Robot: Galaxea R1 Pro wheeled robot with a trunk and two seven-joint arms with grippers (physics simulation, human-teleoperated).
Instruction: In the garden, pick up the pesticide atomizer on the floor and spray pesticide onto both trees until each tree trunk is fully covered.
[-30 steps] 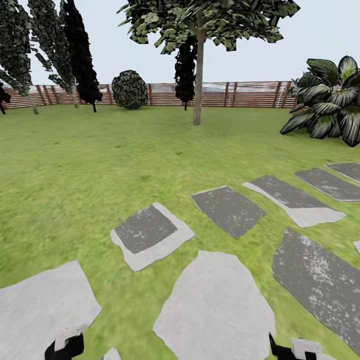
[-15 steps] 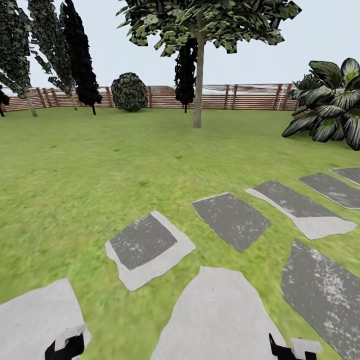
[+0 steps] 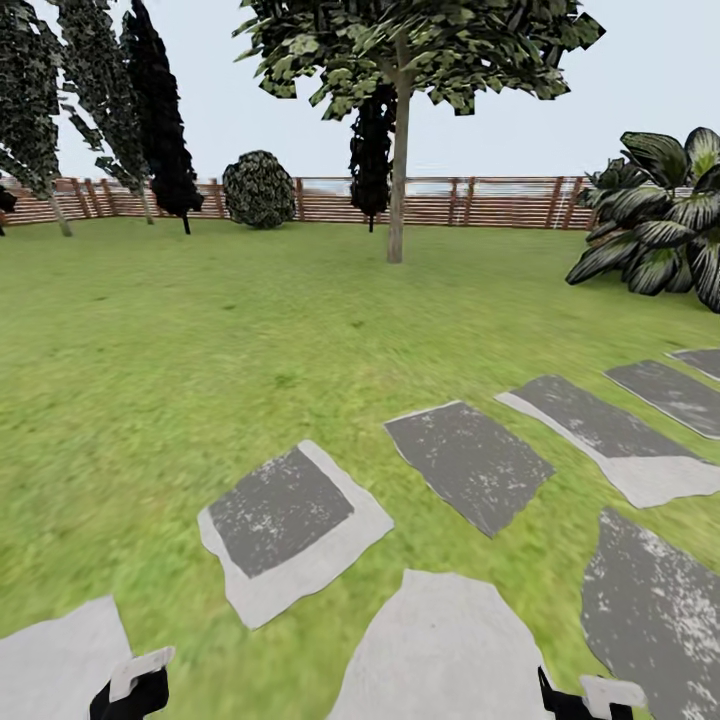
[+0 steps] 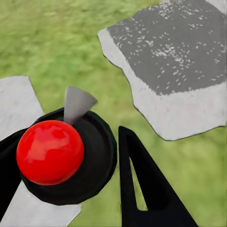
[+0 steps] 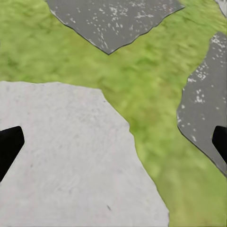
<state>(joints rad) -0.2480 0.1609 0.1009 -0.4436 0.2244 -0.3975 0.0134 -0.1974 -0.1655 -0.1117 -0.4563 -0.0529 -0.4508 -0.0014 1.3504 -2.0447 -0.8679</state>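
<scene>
The left gripper (image 4: 90, 165) is clamping the pesticide atomizer (image 4: 50, 152) (red-topped); the right gripper (image 5: 113, 142), jaws apart, is carrying nothing. Judging ahead, driving straight over the lawn (image 3: 200, 330) toward the tree trunk (image 3: 397, 170) is keeping the nozzle aimable.

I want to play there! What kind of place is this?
It looks like a garden: a green lawn, a tall tree, grey stepping stones and a wooden fence around it.

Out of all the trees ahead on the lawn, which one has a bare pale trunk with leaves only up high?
The tree standing alone mid-lawn, before the fence. Its slim pale trunk is bare up to a spreading green crown; the dark conifers at left are foliage almost to the ground.
</scene>
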